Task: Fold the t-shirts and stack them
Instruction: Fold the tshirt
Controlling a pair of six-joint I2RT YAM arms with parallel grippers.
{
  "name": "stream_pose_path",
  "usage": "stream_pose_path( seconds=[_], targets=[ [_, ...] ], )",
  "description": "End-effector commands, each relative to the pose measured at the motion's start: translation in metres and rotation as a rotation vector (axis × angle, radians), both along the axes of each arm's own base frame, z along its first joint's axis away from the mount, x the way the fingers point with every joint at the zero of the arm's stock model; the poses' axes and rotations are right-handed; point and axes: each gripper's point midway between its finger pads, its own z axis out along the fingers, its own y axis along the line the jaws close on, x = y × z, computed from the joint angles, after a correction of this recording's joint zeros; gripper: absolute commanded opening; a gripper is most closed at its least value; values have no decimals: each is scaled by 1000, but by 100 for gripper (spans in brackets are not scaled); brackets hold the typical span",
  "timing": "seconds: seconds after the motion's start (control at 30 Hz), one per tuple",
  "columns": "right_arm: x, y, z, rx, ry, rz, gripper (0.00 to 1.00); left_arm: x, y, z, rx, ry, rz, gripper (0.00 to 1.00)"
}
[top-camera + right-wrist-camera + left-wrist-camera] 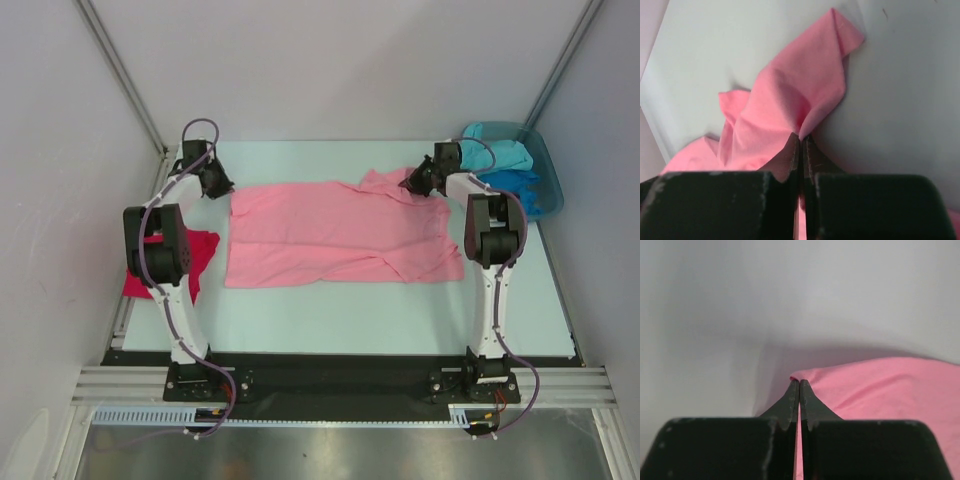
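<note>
A light pink t-shirt [330, 232] lies spread across the middle of the table, folded lengthwise. My left gripper [222, 188] is shut on its far left corner [805, 374]. My right gripper [412, 181] is shut on its far right part, where the cloth [790, 95] bunches up at the sleeve. A crimson-magenta t-shirt [200, 255] lies at the left table edge, partly hidden by my left arm. A turquoise t-shirt [497, 152] and a blue t-shirt [520, 186] lie in the tub at the far right.
A teal plastic tub [550, 170] stands at the far right corner. Grey walls close in the table at the back and both sides. The black base rail [330, 375] runs along the near edge.
</note>
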Motion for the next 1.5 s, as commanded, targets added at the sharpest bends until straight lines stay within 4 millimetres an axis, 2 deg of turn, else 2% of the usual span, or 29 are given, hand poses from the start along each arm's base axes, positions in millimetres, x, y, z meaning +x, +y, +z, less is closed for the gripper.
stream_pose_path(
  seconds=[0.0, 0.17, 0.2, 0.27, 0.33, 0.57, 0.7, 0.9, 0.97, 1.0, 1.03, 1.1, 1.13, 1.2, 1.23, 1.27, 1.33, 1.47],
  targets=[
    [16, -11, 69, -36, -200, -32, 0, 23, 0, 76, 27, -210, -7, 0],
    [15, -12, 92, -44, -310, -33, 0, 25, -10, 87, 6, -245, -23, 0],
    [11, -12, 87, -43, -304, -32, 0, 24, -12, 88, 5, -248, -27, 0],
    [11, -11, 95, -37, -338, -30, 0, 23, -16, 87, 3, -252, -32, 0],
    [8, -13, 92, -36, -342, -34, 0, 22, -19, 88, -12, -257, -39, 0],
    [14, -15, 94, -48, -383, -52, 0, 11, -31, 88, -50, -267, -49, 0],
    [16, -17, 94, -40, -380, -79, 0, 4, -34, 99, -70, -292, -39, 0],
    [12, -40, 102, -66, -394, -138, 0, -3, -33, 112, -59, -317, -19, 0],
    [10, -47, 111, -74, -411, -154, 0, -4, -32, 119, -53, -325, -17, 0],
    [6, -54, 108, -78, -402, -169, 0, -5, -31, 120, -49, -325, -14, 0],
    [4, -57, 116, -75, -415, -183, 0, -5, -30, 123, -47, -327, -10, 0],
    [0, -62, 120, -79, -421, -198, 0, -7, -29, 129, -43, -335, -5, 0],
    [-4, -78, 115, -90, -407, -232, 0, -9, -27, 129, -38, -330, 3, 0],
    [-9, -85, 124, -84, -419, -256, 0, -13, -24, 134, -35, -334, 16, 0],
    [-14, -94, 118, -93, -402, -281, 0, -16, -22, 134, -35, -328, 25, 0],
    [-17, -99, 126, -86, -411, -300, 0, -19, -21, 130, -38, -317, 31, 0],
    [-21, -108, 129, -89, -411, -326, 0, -24, -16, 134, -39, -323, 48, 0],
    [-33, -115, 126, -87, -394, -343, 0, -34, -11, 132, -31, -311, 62, 0]
  ],
)
